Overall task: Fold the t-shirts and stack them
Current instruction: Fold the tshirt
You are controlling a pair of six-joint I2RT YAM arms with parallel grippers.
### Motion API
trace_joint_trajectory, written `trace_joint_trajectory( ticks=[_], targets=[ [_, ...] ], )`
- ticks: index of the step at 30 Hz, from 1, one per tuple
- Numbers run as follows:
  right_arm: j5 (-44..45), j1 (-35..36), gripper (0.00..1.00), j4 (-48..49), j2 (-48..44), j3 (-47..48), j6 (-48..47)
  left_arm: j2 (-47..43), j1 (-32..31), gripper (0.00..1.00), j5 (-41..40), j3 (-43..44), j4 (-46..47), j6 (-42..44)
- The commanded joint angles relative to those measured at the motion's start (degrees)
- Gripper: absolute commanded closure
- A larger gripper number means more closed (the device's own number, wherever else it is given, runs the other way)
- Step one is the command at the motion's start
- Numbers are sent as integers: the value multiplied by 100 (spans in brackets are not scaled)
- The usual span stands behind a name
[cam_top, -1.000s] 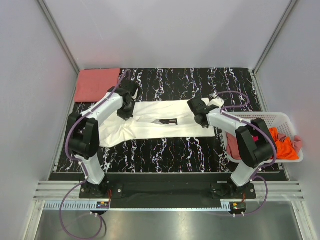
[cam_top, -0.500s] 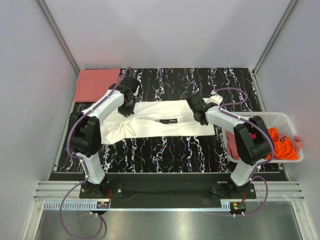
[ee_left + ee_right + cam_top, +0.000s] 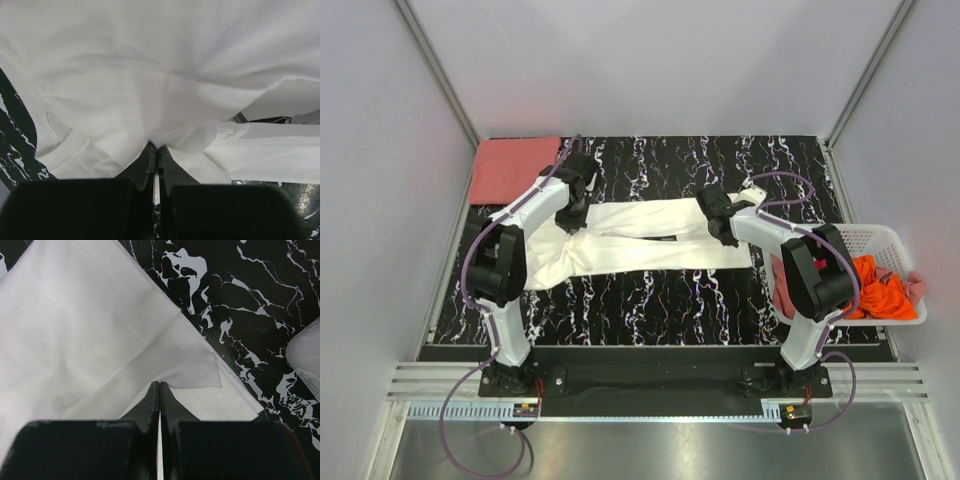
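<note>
cream-white t-shirt (image 3: 640, 256) laid out, left fingers (image 3: 143, 169) and right fingers (image 3: 149, 409) pinching it

LIGHT: you get bright, even light from above | SHADOWS: soft, faint | GLARE: your right wrist view nearly washes out on the cream-white t-shirt (image 3: 150, 75) | FOCUS: dark foreground at the bottom of both wrist views is blurred

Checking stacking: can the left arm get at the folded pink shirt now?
Probably yes: the pink shirt lies just beside the left claw, nothing between; but that claw is shut on the white shirt.
</note>
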Motion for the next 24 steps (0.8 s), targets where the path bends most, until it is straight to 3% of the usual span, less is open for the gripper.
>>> trace_joint_trajectory(
  ticks=[1, 10, 14, 24],
  targets=[
    [254, -40, 100, 58, 25, 254, -84, 120, 31, 100, -10, 321, -9, 28],
    [316, -40, 100, 102, 112, 438, -321, 260, 31, 99, 7, 409, -26, -25],
    [307, -58, 100, 93, 245, 439, -278, 349, 39, 94, 16, 427, -53, -34],
    [175, -67, 73, 102, 18, 720, -883, 489, 39, 89, 77, 690, -96, -25]
  ],
)
